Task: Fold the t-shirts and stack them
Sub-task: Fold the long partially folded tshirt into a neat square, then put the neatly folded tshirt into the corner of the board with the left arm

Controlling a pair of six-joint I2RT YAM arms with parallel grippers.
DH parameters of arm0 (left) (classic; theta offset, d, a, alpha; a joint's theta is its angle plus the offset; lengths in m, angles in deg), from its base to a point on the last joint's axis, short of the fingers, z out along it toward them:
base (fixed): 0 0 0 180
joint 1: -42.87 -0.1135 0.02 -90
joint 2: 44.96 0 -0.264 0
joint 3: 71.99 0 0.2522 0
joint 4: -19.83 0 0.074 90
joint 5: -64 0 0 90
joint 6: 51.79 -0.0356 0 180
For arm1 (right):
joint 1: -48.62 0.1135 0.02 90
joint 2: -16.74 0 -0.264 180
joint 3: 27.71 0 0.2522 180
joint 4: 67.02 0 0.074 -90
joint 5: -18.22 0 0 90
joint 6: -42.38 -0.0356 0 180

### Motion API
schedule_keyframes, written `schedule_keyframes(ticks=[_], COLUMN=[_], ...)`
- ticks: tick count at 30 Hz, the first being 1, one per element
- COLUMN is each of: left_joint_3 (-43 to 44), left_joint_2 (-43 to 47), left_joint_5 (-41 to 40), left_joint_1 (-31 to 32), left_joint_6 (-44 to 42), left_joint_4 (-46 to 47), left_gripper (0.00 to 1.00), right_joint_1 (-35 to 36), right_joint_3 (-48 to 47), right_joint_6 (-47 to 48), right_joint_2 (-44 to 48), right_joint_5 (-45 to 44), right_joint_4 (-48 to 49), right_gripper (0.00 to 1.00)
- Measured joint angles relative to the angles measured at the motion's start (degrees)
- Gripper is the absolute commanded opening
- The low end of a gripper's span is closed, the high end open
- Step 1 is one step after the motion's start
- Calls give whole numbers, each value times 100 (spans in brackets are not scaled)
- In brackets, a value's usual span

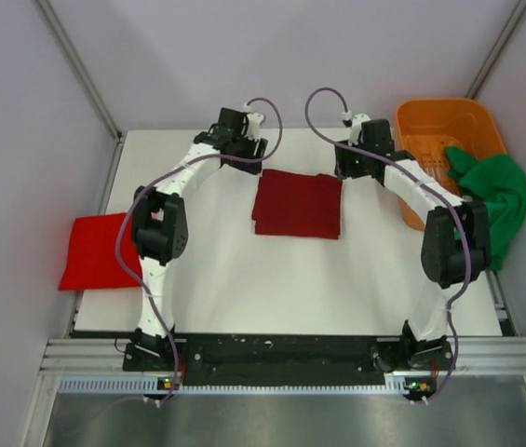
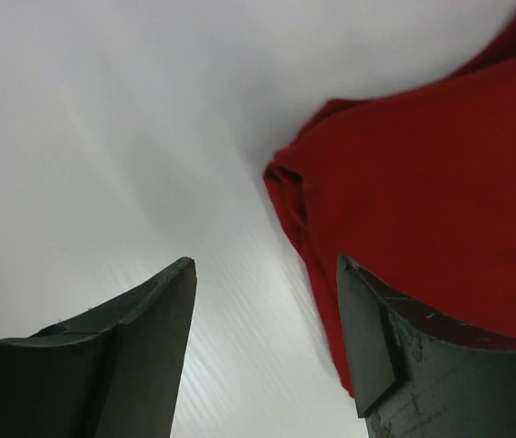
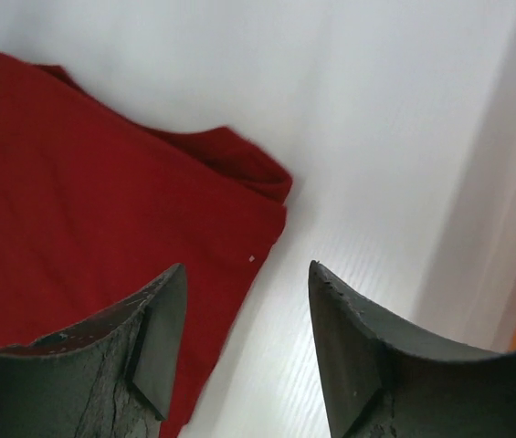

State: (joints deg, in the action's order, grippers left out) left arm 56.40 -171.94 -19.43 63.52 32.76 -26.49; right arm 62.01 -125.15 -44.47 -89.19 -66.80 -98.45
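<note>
White table (image 1: 290, 289) fills the floor of a pale-walled booth; at its near edge runs a metal rail (image 1: 290, 354) with both arm bases bolted on it, left and right; just beyond, at the left, a red shirt (image 1: 95, 251) lies flat as a neat rectangle across the table's left edge, part of it past the edge; the left arm's elbow (image 1: 160, 228) stands just beside it; the right arm's elbow (image 1: 453, 244) is at the opposite side.

Further in, a maroon shirt (image 1: 298, 203) lies folded into a rough square near the middle of the table; the left gripper (image 1: 242, 158) hangs by its far left corner and the right gripper (image 1: 354, 166) by its far right corner; both point down at the table.

From the left wrist, the fingers (image 2: 148, 328) are spread wide with nothing between them; one is over bare table, the other over the maroon cloth's bunched edge; from the right wrist, the fingers (image 3: 358, 347) are likewise wide and empty, one over the cloth, one over bare table.

Farthest, at the right, an orange basket (image 1: 430, 121) sits in the corner; a green shirt (image 1: 495, 196) is draped over its near right rim, hanging down outside, crumpled.
</note>
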Motion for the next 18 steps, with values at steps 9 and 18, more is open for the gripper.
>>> schedule_keyframes(ticks=[9, 18], left_joint_3=[-1213, -1174], left_joint_2=[74, -367], left_joint_5=[1021, 2131], left_joint_1=[52, 2], left_joint_6=[909, 1534], left_joint_4=[-133, -17], left_gripper=[97, 14], right_joint_1=[0, 0], right_joint_3=[1012, 1176], right_joint_6=[-901, -990], right_joint_2=[160, 162], right_joint_5=[584, 686], right_joint_4=[-455, -551], right_gripper=[57, 57])
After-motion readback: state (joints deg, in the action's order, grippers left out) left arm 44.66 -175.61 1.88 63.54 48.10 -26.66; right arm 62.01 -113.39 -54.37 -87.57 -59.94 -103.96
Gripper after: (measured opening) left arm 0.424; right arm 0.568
